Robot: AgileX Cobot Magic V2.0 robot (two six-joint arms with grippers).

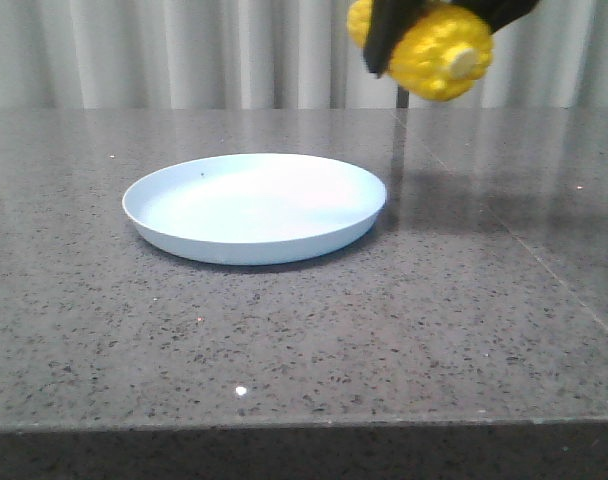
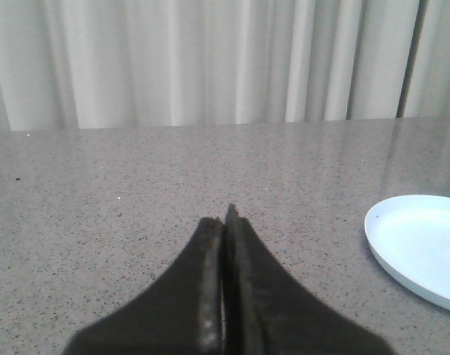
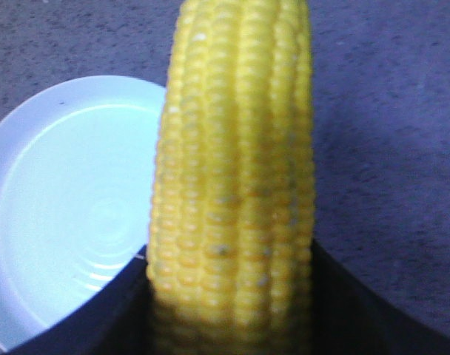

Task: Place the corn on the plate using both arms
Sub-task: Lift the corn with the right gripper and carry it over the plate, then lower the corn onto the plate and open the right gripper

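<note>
Plate on table, centre-left; corn above, behind-right of plate.

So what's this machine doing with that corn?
The right end effector is shut on a yellow ear of corn and holds it in the air, above the table and to the right of the pale blue plate. The plate has nothing on it yet. The left end effector is shut on nothing, high over the grey table beside the plate.

Bright yellow corn, kernels in neat rows, pale cream stub facing us! Plain pale blue plate, no pattern. Grey speckled table, black gripper fingers, pale grey-white pleated curtain behind.
</note>
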